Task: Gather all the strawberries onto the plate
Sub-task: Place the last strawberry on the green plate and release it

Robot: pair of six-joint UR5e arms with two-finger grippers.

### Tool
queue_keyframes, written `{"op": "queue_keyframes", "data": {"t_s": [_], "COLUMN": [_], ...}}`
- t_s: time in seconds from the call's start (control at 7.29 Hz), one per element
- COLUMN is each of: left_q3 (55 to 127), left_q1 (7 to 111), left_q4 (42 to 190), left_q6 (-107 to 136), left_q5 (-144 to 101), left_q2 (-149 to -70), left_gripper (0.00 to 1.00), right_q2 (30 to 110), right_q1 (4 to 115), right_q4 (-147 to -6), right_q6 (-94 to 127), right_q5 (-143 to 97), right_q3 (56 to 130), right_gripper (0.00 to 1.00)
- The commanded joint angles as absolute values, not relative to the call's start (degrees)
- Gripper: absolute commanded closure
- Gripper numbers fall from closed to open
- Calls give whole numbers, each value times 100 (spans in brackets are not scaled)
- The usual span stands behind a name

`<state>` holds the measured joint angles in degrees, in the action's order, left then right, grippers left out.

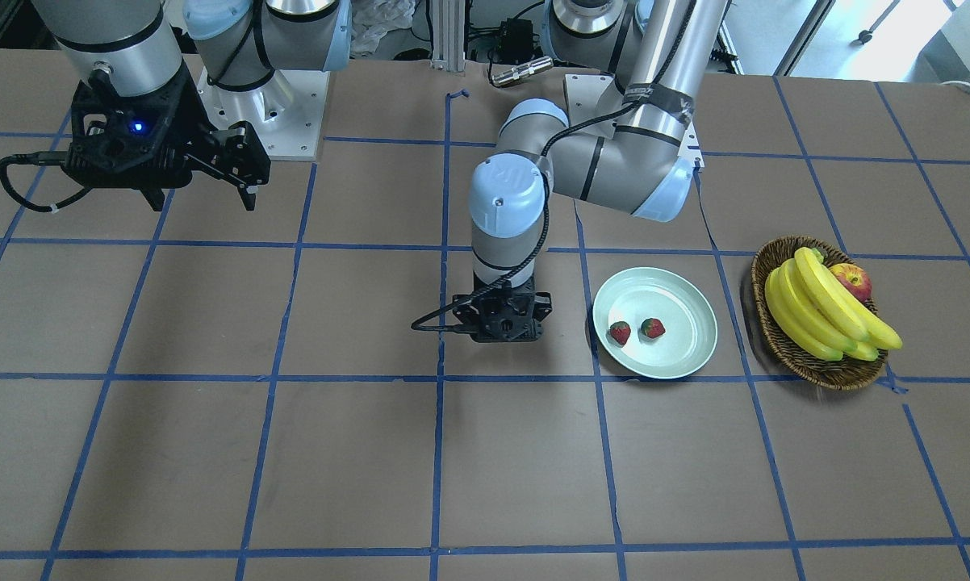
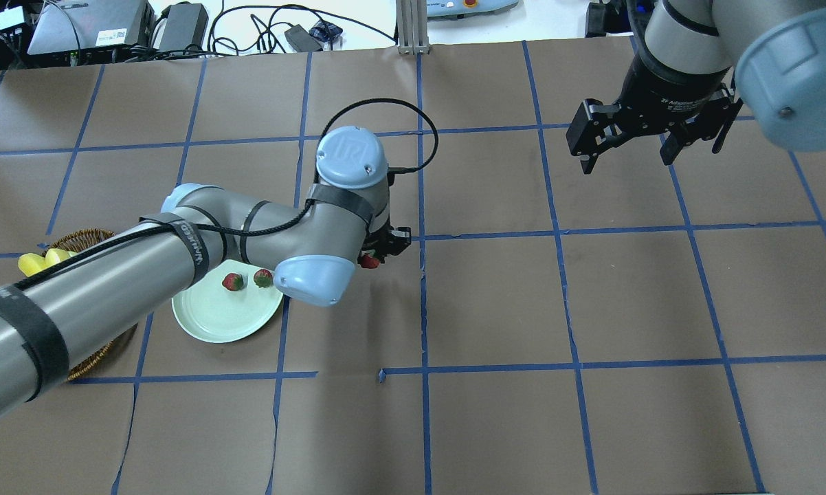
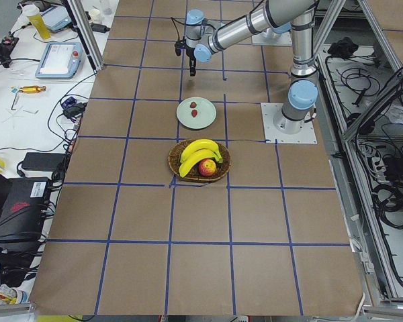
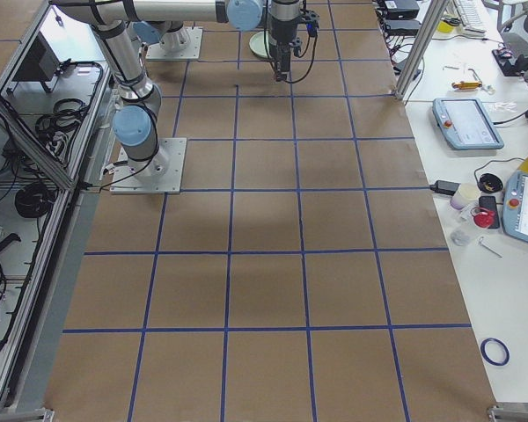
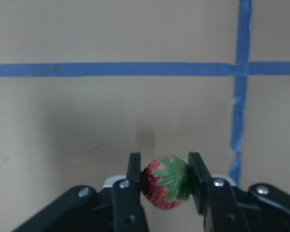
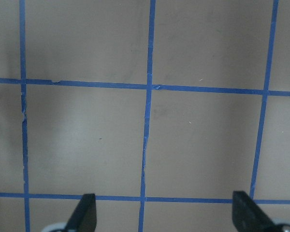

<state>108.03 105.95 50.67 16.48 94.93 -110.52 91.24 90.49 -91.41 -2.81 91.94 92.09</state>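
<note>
Front-facing view: the plate point(image 1: 699, 351) holds two strawberries point(image 1: 620, 332), lying just apart near one edge. A wicker basket point(image 1: 766, 321) beside it carries a bunch of bananas point(image 1: 824, 311) and one apple point(image 1: 852, 281). The left gripper point(image 1: 503, 321) points straight down on the plate's other side, and the wrist hides its fingers.
Overhead view: a third strawberry point(image 2: 370, 261) peeps out red beneath that wrist (the front camera misses it). It is off the plate, near its rim. The left forearm reaches across the basket and part of the plate.
Left wrist view: two fingers point(image 5: 134, 180) are clamped on the third strawberry from either side, its green cap facing the camera. I cannot tell whether it touches the table point(image 5: 87, 121).
Right wrist view: the right gripper point(image 6: 165, 212) is spread wide with nothing between, above blue tape lines point(image 6: 146, 145).
Count: three strawberries, one plate, one basket, one apple.
Right arm: raised, well apart from the plate.
</note>
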Motion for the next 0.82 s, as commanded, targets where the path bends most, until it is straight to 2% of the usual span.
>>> {"op": "queue_keyframes", "data": {"t_s": [0.0,0.27,0.41,0.55,0.69], "left_q3": [10923,11441,11574,11697,11777], "left_q1": [9357,8224,8018,8024,8111], "left_q4": [5659,5590,5485,5458,5441], "left_q6": [418,-803,-835,-791,-739], "left_q5": [9755,10177,10265,10274,10170], "left_q2": [-10662,-10600,-10591,-10582,-10486], "left_gripper": [98,95,85,48,0], "right_q2": [9123,9114,9114,9106,9105], "right_q1": [9053,9053,9061,9062,9062], "right_q4": [-9141,-9149,-9149,-9149,-9149], "right_q6": [-281,-281,-281,-281,-281], "right_q5": [9193,9193,9193,9193,9193], "right_q3": [9202,9202,9202,9202,9202], "right_gripper": [0,0,0,0,0]}}
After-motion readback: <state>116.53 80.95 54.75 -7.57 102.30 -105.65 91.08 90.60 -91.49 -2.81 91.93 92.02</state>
